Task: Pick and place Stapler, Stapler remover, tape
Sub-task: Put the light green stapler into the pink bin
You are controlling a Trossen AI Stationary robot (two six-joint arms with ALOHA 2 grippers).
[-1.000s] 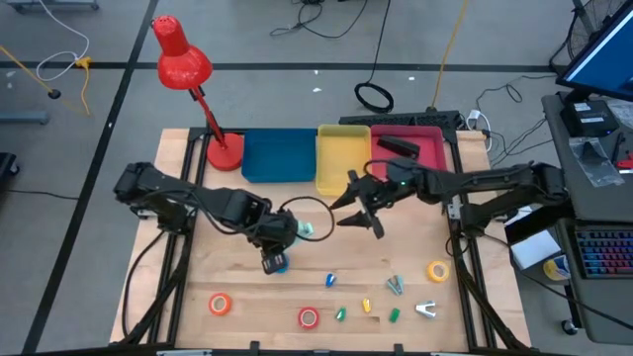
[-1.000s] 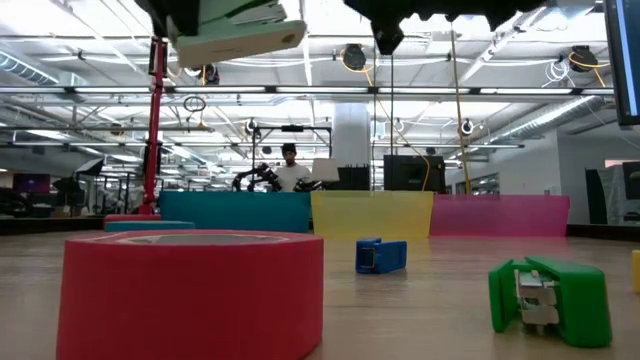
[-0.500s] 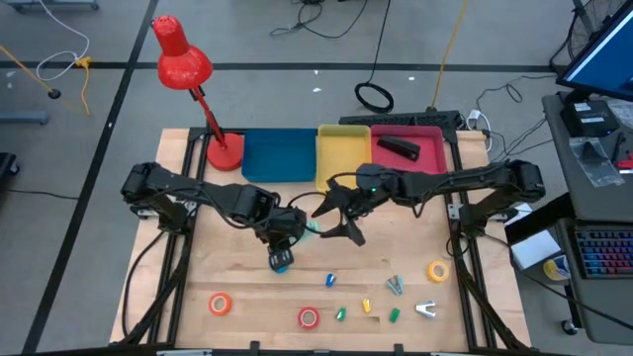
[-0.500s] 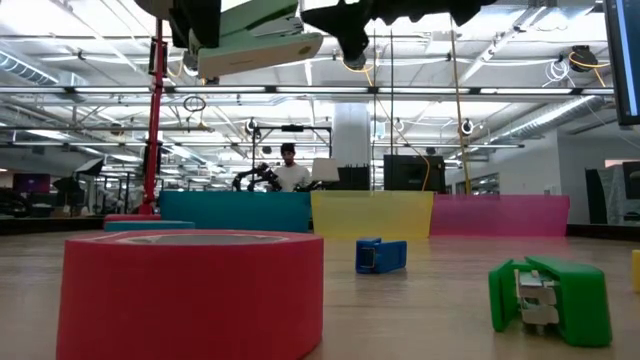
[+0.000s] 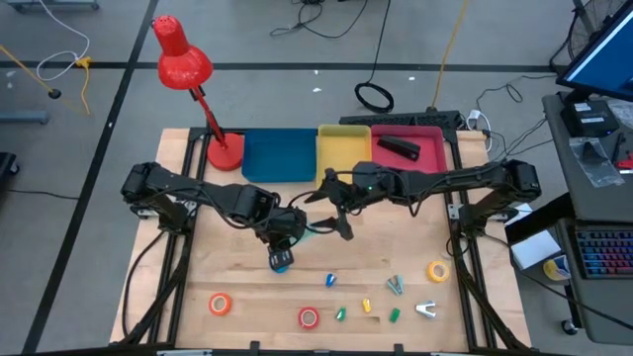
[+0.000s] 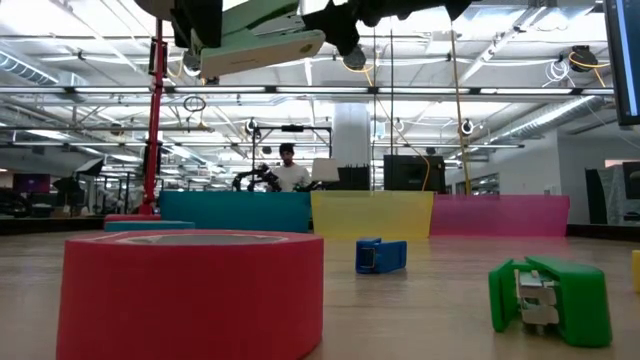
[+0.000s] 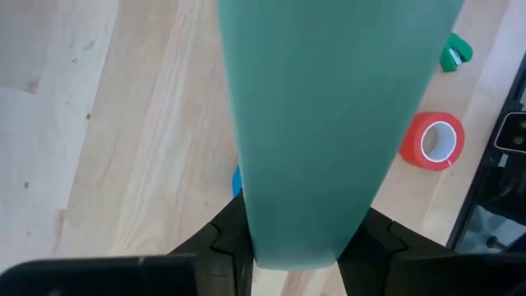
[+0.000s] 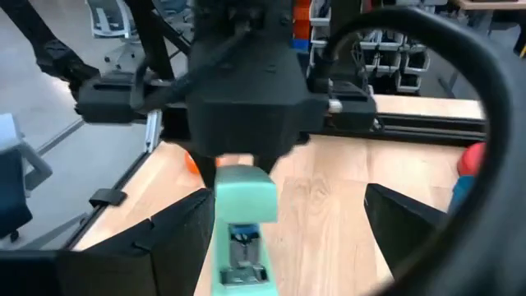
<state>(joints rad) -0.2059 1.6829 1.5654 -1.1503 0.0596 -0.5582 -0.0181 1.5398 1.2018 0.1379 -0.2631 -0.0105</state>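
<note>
My left gripper is shut on a teal stapler well above the table's middle; the stapler also shows at the top of the low view. My right gripper is open. Its two fingers stand on either side of the stapler's free end without touching it. A blue tape roll lies under my left gripper. Orange, red and yellow rolls lie flat near the front edge. A pale staple remover lies at the front right. My left gripper pinches the stapler's two long sides between its two fingers, at the end nearest the wrist. The fingers come from above and lie across the stapler. The stapler sticks out toward the table's right, lifted clear of the table.
Blue, yellow and red bins stand along the far edge; a black object lies in the red one. A red desk lamp stands at the far left. Small coloured clips lie near the front. A person shows far behind.
My right gripper has moved toward the table's left, up to the stapler's free end, and stays open. My left gripper has shifted slightly toward the right with the stapler, which has tipped a little.
</note>
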